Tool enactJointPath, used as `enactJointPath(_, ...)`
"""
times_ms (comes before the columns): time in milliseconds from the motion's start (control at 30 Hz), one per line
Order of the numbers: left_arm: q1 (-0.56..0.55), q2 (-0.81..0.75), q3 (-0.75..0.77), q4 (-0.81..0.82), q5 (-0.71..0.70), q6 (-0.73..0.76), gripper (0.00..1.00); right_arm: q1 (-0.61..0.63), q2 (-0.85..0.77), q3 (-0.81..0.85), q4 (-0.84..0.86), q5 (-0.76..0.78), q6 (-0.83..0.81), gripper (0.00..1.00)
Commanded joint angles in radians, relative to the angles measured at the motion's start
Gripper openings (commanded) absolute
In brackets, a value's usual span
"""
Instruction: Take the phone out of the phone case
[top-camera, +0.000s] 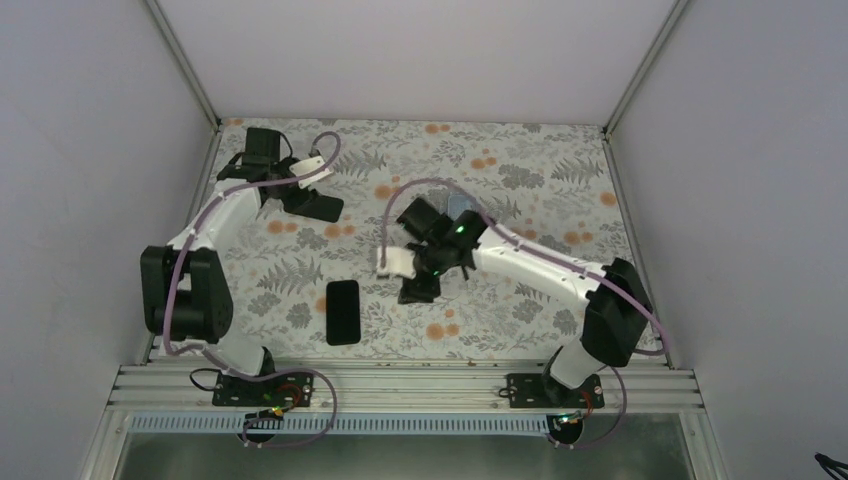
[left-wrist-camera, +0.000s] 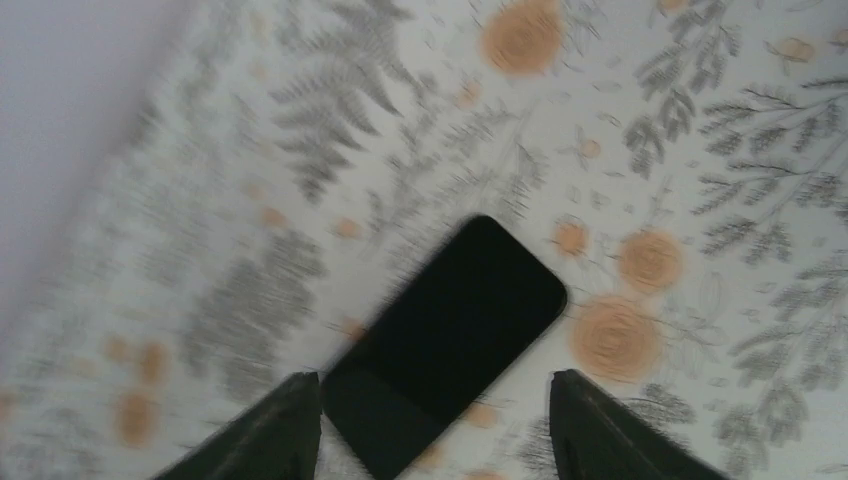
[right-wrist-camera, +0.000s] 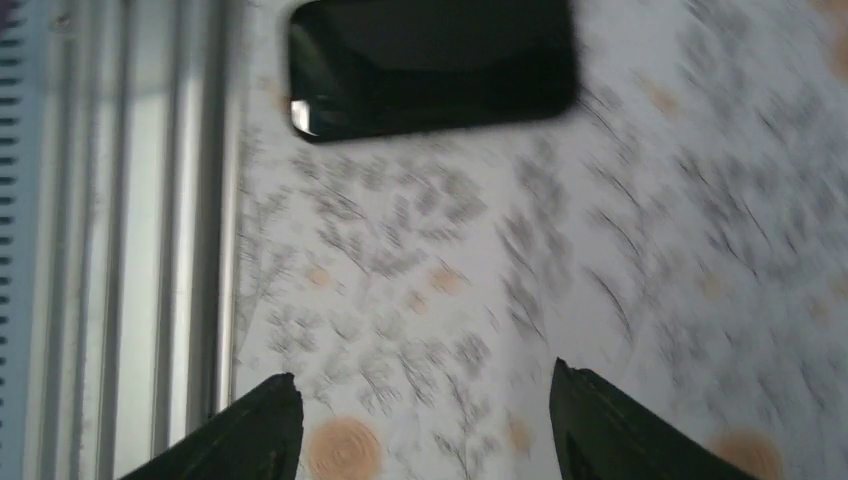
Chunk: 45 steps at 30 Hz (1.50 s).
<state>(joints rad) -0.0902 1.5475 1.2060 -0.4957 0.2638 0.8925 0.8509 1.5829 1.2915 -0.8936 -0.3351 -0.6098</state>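
1. Left wrist view: the left claw (left-wrist-camera: 432, 380) stands spread wide, with nothing clamped between its fingers.
2. The phone (left-wrist-camera: 450, 340) lies flat on the patterned table cover (left-wrist-camera: 720, 300), below and just ahead of that claw. Its near end sits between the two fingers, closer to the left one. No blue shows on it, so it is judged to be out of its shell.
3. The phone's long axis runs obliquely, from between the fingers out ahead and to the right. It lies neither square across the finger gap nor in line with it. Any re-grip across the narrow width would call for a wrist turn first.
4. The right claw (right-wrist-camera: 422, 372) is likewise spread and empty. A second black phone (right-wrist-camera: 432, 65) lies crosswise well beyond its fingertips, near the metal rail (right-wrist-camera: 190, 200). This one is judged to be the spare.
5. In the top external view, a pale blue-grey patch taken for the phone case (top-camera: 461, 203) sits just behind the right claw's wrist. The arm hides most of it, and it is well apart from the left claw.
6. The left arm is nearer the phone and the right arm is nearer the case.
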Motion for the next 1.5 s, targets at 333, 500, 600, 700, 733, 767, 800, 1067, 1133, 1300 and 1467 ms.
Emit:
enactJointPath(333,0.003,0.286,0.054,-0.351,0.175,0.154,0.02,0.339,0.252,0.096,0.100,-0.009,-0.045,0.04)
enactJointPath(500,-0.057,0.316,0.043,-0.364,0.151,0.157,0.02,0.382,0.341,0.158,0.106,-0.033,-0.057,0.04)
enactJointPath(600,-0.089,0.334,0.022,-0.354,0.142,0.147,0.02,0.398,0.386,0.189,0.107,-0.056,-0.056,0.04)
enactJointPath(700,-0.103,0.349,0.008,-0.342,0.130,0.139,0.02,0.416,0.409,0.196,0.115,-0.068,-0.057,0.04)
enactJointPath(733,-0.106,0.353,0.001,-0.333,0.121,0.135,0.02,0.422,0.416,0.195,0.119,-0.067,-0.054,0.04)
enactJointPath(767,-0.109,0.358,-0.006,-0.323,0.110,0.132,0.02,0.425,0.421,0.193,0.126,-0.065,-0.052,0.04)
enactJointPath(800,-0.111,0.363,-0.012,-0.311,0.097,0.126,0.02,0.428,0.426,0.191,0.133,-0.064,-0.049,0.04)
enactJointPath(1067,-0.116,0.387,-0.044,-0.254,0.057,0.100,0.02,0.428,0.480,0.186,0.172,-0.047,-0.049,0.04)
enactJointPath(1133,-0.121,0.394,-0.055,-0.253,0.046,0.101,0.02,0.428,0.497,0.185,0.191,-0.039,-0.044,0.04)
enactJointPath(1300,-0.138,0.382,-0.103,-0.249,0.026,0.110,0.02,0.411,0.510,0.184,0.252,-0.019,-0.019,0.04)
enactJointPath(1467,-0.137,0.348,-0.140,-0.257,0.016,0.112,0.02,0.353,0.498,0.154,0.303,0.037,0.017,0.04)
